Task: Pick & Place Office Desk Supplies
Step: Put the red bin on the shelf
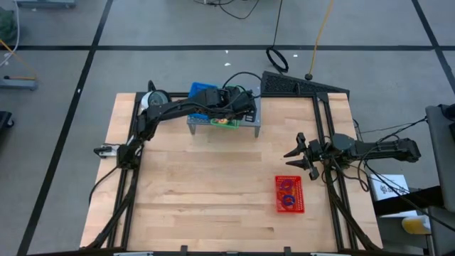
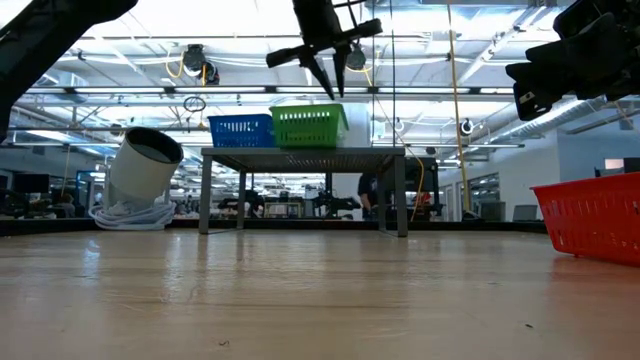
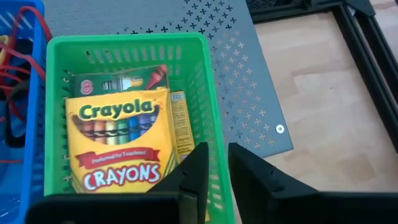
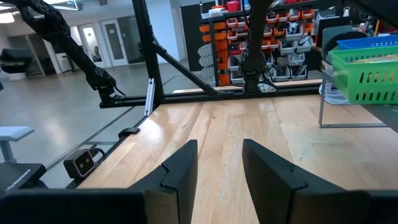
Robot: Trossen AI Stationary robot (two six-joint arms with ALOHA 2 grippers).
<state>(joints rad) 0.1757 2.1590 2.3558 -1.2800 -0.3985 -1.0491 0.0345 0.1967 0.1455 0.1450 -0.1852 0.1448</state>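
Yellow-orange crayon boxes point(image 3: 121, 146) lie flat in a green basket point(image 3: 124, 46) that stands on the grey perforated shelf point(image 3: 249, 74). My left gripper point(image 3: 217, 168) hangs above that basket's wall, clear of it in the low view point(image 2: 333, 85), fingers pointing down with a narrow gap. Red rubber-band loops point(image 3: 15, 68) lie in the blue basket point(image 3: 25, 37) beside it. A red basket point(image 1: 289, 193) on the table holds more loops. My right gripper point(image 1: 297, 158) hovers open near the table's right side, above and behind the red basket.
A round white-grey object point(image 2: 145, 165) leans on its coiled cable at the table's far left corner, beside the shelf point(image 2: 300, 153). Dark frame rails point(image 1: 323, 128) run along both table sides. Bare wood point(image 1: 206, 192) lies between the shelf and the near edge.
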